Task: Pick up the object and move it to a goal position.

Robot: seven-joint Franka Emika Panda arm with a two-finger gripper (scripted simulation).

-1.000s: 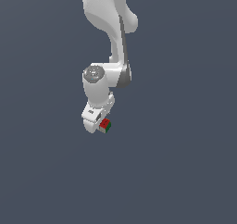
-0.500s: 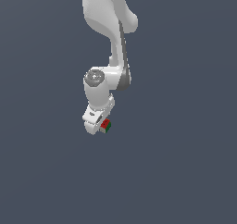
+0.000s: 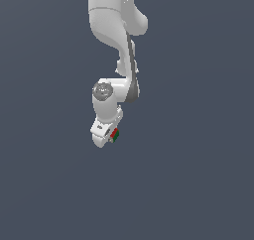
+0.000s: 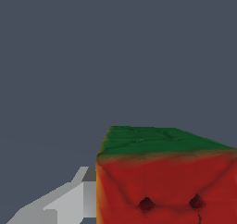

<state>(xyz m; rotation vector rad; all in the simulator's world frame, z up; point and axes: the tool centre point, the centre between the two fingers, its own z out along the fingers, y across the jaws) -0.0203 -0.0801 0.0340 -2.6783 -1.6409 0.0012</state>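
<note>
Arm slightly lower, pincer [image 3: 110, 136] still clamping cube [image 3: 114, 134], grey backdrop

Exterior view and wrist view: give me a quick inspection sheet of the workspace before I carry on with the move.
Surface: a plain dark grey-blue ground; whether it is a table cannot be told.
Job's things: the small cube with red and green faces sits at the claw tip; the wrist view shows it close up. No goal marker seen.
Clutter: nothing seen.
Grippers: the white claw is shut on the cube; one light grey finger lies against the cube's side.
Cables: nothing seen.
Surroundings: the white robot arm comes down from above; nothing else seen.
</note>
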